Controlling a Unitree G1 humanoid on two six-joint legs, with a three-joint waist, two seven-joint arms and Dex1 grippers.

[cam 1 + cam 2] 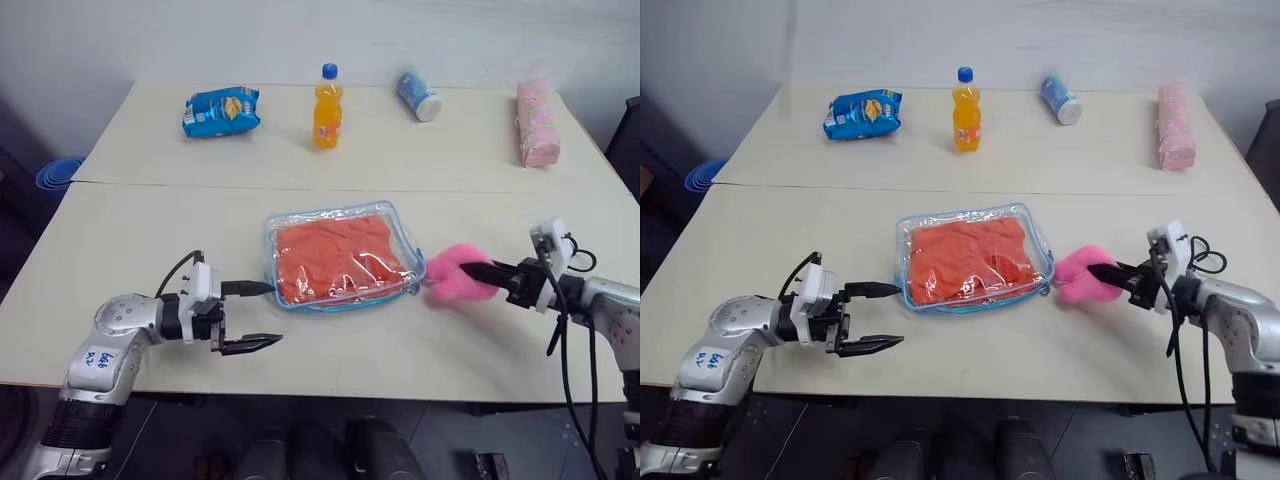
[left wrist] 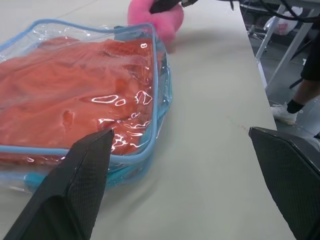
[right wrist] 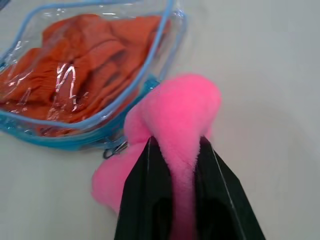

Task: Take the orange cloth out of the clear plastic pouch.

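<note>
**Right gripper pinching the pink charm, cloth still in the pouch**

So the orange cloth (image 1: 338,258) sits flat inside the clear plastic pouch (image 1: 392,211), mid-table, between the two sets of fingers. Far beyond them along the back of the table (image 1: 150,230): a blue snack bag (image 1: 221,111), an orange drink bottle (image 1: 327,107), a small can lying on its side (image 1: 418,96) and a pink packet (image 1: 536,122). Nothing is blocking the pouch.

The right gripper (image 3: 175,150) reaches in roughly level from the right, fingers squeezed onto the pink plush charm (image 3: 182,107) by the pouch's corner. The left gripper (image 1: 258,315) points right, fingers spread wide, one tip just at the pouch's near-left corner, the other over bare table.
</note>
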